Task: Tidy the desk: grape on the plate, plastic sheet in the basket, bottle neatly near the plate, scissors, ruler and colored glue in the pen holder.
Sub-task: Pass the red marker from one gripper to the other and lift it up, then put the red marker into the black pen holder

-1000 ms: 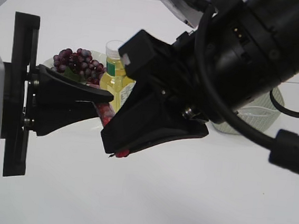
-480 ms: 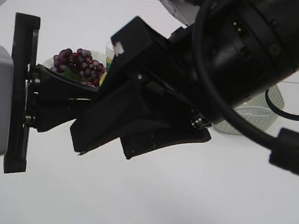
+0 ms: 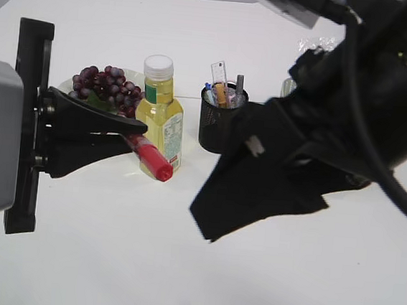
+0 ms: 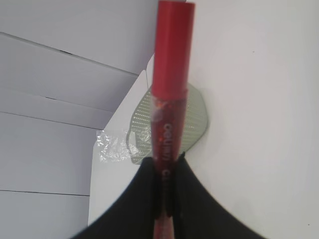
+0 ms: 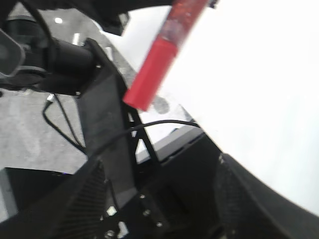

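Your left gripper (image 3: 139, 133) has its jaws clamped on the red colored glue (image 3: 149, 157), held above the desk (image 3: 107, 258) before the bottle (image 3: 160, 119) and grapes (image 3: 107, 85). The pen holder (image 3: 219, 121) stands mid-desk. Your right gripper (image 3: 256, 201) is raised high; its jaws spread wide, holding nothing.
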Robot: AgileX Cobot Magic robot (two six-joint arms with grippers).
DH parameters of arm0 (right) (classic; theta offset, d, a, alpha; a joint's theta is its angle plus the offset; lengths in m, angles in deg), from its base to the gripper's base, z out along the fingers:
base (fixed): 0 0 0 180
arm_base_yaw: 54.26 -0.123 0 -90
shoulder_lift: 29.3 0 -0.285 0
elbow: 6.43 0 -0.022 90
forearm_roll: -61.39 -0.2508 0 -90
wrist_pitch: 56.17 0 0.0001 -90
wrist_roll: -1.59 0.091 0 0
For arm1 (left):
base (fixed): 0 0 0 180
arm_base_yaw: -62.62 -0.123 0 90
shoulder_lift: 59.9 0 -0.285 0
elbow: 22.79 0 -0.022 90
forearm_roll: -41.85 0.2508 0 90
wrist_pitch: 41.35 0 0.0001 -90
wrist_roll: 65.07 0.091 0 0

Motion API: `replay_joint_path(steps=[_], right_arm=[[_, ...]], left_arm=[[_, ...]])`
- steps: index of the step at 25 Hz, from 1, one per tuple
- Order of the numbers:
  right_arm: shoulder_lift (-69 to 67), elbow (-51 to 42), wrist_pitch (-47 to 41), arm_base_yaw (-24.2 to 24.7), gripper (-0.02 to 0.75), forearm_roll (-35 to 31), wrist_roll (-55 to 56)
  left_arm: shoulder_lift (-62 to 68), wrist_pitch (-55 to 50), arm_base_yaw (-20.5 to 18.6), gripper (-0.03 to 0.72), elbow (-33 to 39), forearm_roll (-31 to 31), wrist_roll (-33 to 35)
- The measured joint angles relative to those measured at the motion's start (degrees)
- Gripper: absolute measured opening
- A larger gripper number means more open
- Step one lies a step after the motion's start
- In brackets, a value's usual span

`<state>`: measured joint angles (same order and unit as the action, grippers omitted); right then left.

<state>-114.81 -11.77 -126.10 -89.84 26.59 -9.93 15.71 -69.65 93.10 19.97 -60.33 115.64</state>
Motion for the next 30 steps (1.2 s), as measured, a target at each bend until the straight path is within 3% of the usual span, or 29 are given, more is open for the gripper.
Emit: replay_joint_path(steps=[9, 16, 26, 30], right_arm=[[3.35, 0.00, -0.96, 0.00, 0.501, 19.50, 8.85], [3.35, 0.00, -1.18, 0.00, 0.502, 28.06, 11.94], [3.45, -0.12, -1.18, 0.11, 0.501, 36.74, 13.70], [3.56, -4.68, -1.18, 1.70, 0.502, 37.79, 13.79]], left_arm=[[0.34, 0.00, 0.00, 0.037, 0.00, 0.00, -1.95], [2.33, -0.37, 0.00, 0.037, -3.47, 0.00, -18.22], [11.67, -0.60, 0.00, 0.036, -15.16, 0.00, -40.36], [16.20, -0.64, 0.00, 0.036, -20.40, -0.04, -49.53]])
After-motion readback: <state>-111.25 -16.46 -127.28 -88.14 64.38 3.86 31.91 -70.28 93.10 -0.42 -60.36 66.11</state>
